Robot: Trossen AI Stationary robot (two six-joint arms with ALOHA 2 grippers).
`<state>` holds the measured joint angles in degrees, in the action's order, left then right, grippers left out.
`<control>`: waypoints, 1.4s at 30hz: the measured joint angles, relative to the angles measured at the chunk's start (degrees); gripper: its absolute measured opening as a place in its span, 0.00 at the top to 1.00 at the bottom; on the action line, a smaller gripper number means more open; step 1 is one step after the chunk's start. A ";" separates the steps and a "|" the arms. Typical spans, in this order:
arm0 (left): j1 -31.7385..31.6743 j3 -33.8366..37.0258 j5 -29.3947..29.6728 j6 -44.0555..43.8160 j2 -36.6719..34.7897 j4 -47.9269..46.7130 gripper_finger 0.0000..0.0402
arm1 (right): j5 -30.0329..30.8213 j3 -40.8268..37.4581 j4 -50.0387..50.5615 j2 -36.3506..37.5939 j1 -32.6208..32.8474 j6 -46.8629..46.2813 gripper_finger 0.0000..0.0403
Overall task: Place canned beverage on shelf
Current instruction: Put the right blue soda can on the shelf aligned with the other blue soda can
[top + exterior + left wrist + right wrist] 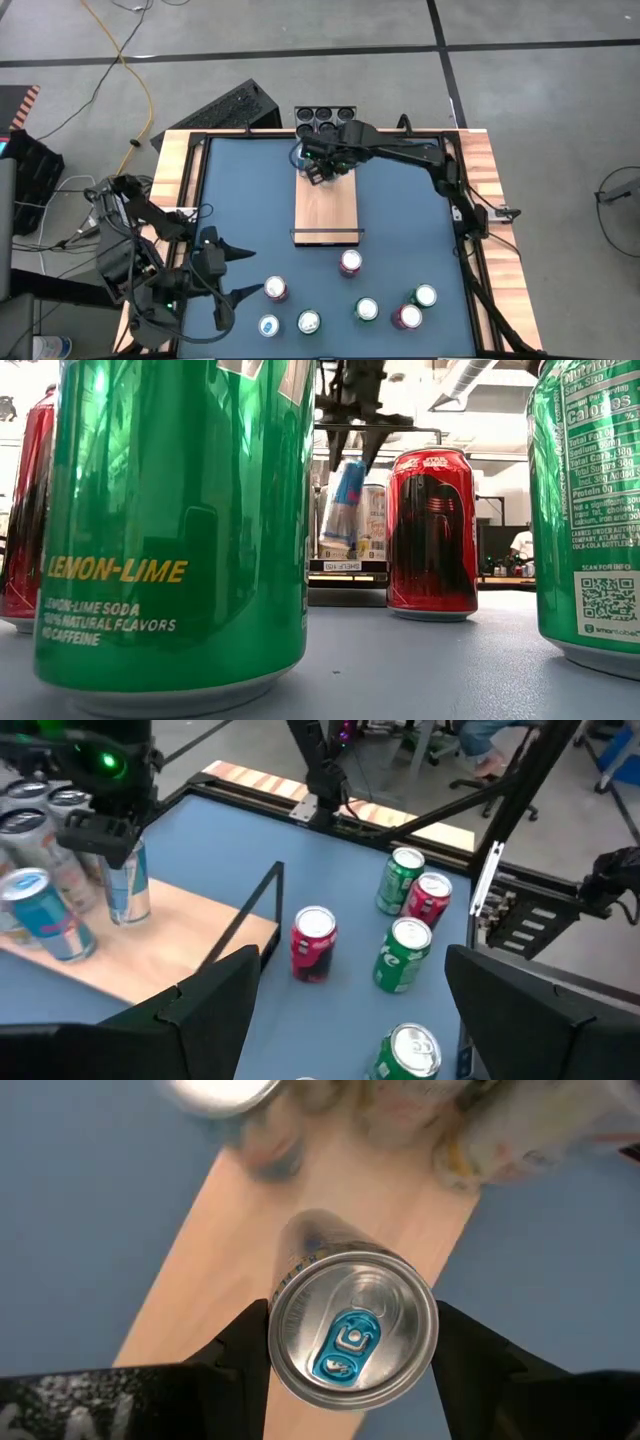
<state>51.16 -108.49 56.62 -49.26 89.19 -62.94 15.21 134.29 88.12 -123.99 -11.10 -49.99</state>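
Now I see right claw (352,1342) clamped on silver-and-blue can (352,1342), fingers (240,1345) on both sides of it. Can hangs upright beneath claw, over far end of shelf (326,208); can't tell if base touches plank. More cans (40,915) just beyond claw on shelf. Left claw (238,272) open, holding nothing, at near-left of blue surface (410,215), red can (276,290) just beside it.

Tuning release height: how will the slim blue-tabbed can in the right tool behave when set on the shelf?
The slim can, held between the right tool fingers, looks tall and narrow, so it probably tips easily. Its smooth metal is likely slippery. Standing cans nearby on the shelf could get knocked.
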 joint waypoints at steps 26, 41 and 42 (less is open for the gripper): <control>-0.68 0.00 3.97 -1.07 -0.72 -6.55 0.24 | -0.29 -0.73 -2.46 -1.96 -4.02 9.71 0.40; -1.81 0.00 4.09 -0.54 -0.72 -6.61 0.24 | -6.04 -0.69 -4.73 -1.89 -6.03 14.11 0.29; -1.80 0.00 4.07 -0.53 -0.72 -6.63 0.24 | -6.04 -0.69 -4.69 -1.88 -6.03 14.11 0.29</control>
<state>49.36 -108.49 60.69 -49.79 88.47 -69.57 9.17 133.60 83.44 -125.87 -17.12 -35.88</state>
